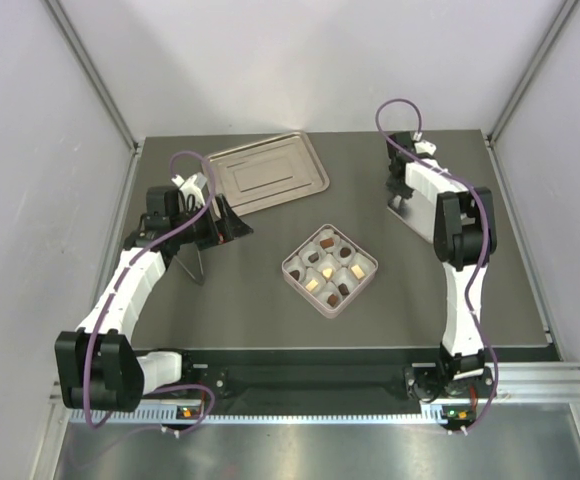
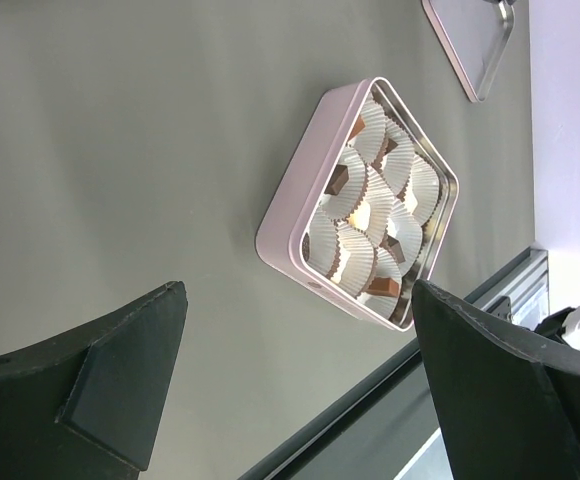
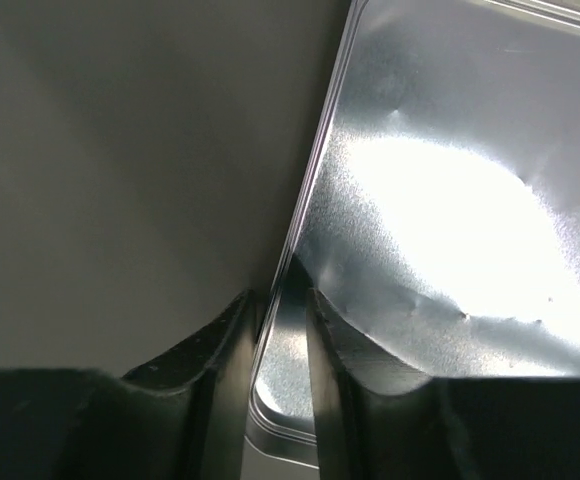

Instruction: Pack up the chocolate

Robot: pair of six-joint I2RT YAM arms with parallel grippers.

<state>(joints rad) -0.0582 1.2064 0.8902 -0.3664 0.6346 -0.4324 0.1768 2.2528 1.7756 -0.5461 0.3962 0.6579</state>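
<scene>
Packing station, seen from above: the L arm is stretched away from its base along the table's left side, with the wrist turned inward twd the pink box (image 1: 308, 295). The left gripper (image 2: 298, 290) is held tilted, to the left of the box and well apart from it. Its jaws are spread wide and nothing is held.

The R arm is raised from its base, bent at the elbow to the right of the box, and tipped down at the wrist. The right gripper (image 3: 282, 300) is lowered beyond and right of the box. Its jaws are drawn narrow and set astride the raised rim of a flat metal piece (image 3: 450, 200), one finger on each side. Whether the rim is actually pinched cannot be told.

The chocolate (image 2: 347, 180) is seen inside the box, in white paper cups (image 2: 400, 160) laid out 3 x 3, dark brown and cream pcs mixed. The box is set diamond-wise on the table (image 1: 250, 340), one corner aimed at the near edge. Some blocky pcs are seen leaning in their cups; a long axis can't be made out at this size.

A pale pinkish tray (image 1: 265, 172) is seen lying beyond and left of the box, apart from it.
</scene>
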